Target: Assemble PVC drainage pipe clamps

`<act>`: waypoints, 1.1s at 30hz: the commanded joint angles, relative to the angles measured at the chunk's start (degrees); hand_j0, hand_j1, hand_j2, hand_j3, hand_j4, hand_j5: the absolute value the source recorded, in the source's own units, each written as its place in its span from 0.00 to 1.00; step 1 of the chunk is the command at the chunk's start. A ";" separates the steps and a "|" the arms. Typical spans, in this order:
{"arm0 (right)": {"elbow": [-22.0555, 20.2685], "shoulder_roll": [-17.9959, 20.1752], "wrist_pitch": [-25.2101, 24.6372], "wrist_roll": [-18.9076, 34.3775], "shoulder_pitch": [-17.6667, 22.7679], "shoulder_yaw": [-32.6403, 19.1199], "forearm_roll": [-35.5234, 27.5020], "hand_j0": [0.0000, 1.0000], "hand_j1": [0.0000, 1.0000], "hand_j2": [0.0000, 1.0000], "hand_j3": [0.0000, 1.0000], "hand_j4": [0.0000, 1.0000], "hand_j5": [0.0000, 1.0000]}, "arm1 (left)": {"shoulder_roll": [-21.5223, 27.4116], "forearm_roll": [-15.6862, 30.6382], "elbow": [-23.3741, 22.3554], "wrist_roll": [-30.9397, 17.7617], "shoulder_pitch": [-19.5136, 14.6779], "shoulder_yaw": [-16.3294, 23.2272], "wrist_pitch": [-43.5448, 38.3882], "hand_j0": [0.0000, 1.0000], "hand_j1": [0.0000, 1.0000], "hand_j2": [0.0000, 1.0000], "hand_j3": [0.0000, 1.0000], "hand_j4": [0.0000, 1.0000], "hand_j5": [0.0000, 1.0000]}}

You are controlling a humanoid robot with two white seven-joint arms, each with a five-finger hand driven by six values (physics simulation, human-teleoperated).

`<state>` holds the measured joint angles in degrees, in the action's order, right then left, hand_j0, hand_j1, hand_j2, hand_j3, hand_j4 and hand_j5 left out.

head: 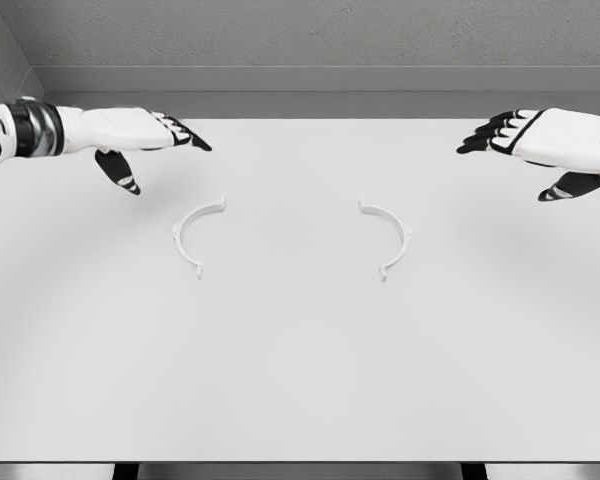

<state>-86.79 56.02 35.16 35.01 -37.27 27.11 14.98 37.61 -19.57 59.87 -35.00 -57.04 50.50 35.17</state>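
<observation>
Two white half-clamps are seen lying flat on the white table (300, 400), well apart from each other, with their open sides turned toward one another. The left half-clamp (188, 236) lies below and slightly inward of the left hand (130, 135), toward the robot and toward the middle of the table. The right half-clamp (393, 238) lies below and inward of the right hand (540, 140), and further from it than the left piece is from its hand. Each piece is therefore served by the hand on its own side, and the left hand is judged the nearer to its piece.

Both hands are held above the far part of the table with fingers extended and thumbs hanging down; nothing is gripped by either. No contact with either piece is seen.

The ends of each arc are lined up roughly along the near-far direction, so that a pinch across the curved band would be approached from above. The assembly is judged not yet begun: the halves must be brought together across the gap between them, ends to ends.
</observation>
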 commanded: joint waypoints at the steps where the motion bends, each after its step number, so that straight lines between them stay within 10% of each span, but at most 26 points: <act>1: -0.31 0.05 -0.16 -0.01 0.00 0.05 -0.39 1.00 1.00 1.00 1.00 1.00 1.00 | 0.36 0.24 0.52 0.00 0.00 0.83 -0.17 1.00 1.00 1.00 1.00 1.00 1.00; 33: 10.24 -13.84 -0.16 -0.01 2.55 2.60 -10.49 1.00 1.00 1.00 1.00 1.00 1.00 | -5.62 -4.95 -2.30 0.00 2.90 1.44 -0.17 1.00 1.00 1.00 1.00 1.00 1.00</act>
<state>-76.65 42.28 35.16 35.03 -34.72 29.37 5.01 31.92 -24.41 57.59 -35.02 -54.14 52.02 35.14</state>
